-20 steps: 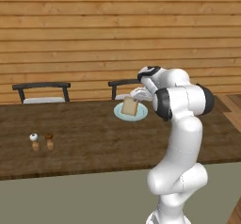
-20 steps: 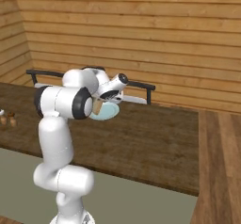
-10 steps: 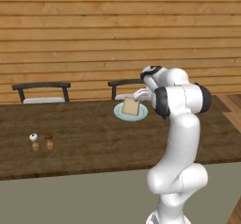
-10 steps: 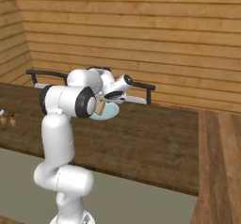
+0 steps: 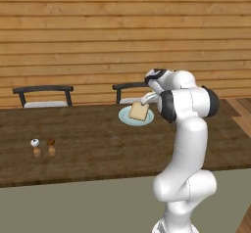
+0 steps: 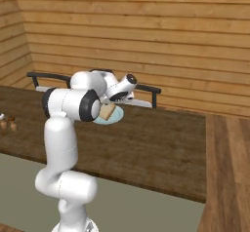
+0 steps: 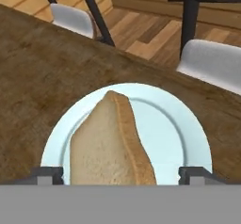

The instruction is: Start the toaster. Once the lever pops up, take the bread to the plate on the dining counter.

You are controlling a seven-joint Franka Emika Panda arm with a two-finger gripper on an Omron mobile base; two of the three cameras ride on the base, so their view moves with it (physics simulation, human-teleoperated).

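Note:
The bread (image 5: 138, 111) is a tan slice with a brown crust, and it rests tilted on the pale blue plate (image 5: 125, 120) on the dark dining counter (image 5: 98, 139). My gripper (image 5: 147, 100) hangs just over the plate's right side. In the hand view the bread (image 7: 108, 148) lies on the plate (image 7: 176, 124) between my gripper's (image 7: 121, 176) two fingertips (image 7: 47, 175). There is a gap on each side of the slice, so the gripper is open. From the right, the bread (image 6: 107, 112) and plate (image 6: 100, 122) sit under the hand (image 6: 113, 105).
Two small shakers (image 5: 43, 147) stand on the counter's left part. Dark chairs with pale seats (image 5: 44, 95) line the far side (image 7: 212, 60). A lighter wood surface (image 6: 229, 153) adjoins the counter at the right. A wooden plank wall stands behind.
The jaws have spread wide and let go of the bread, which now sits on the plate. The arm has barely moved.

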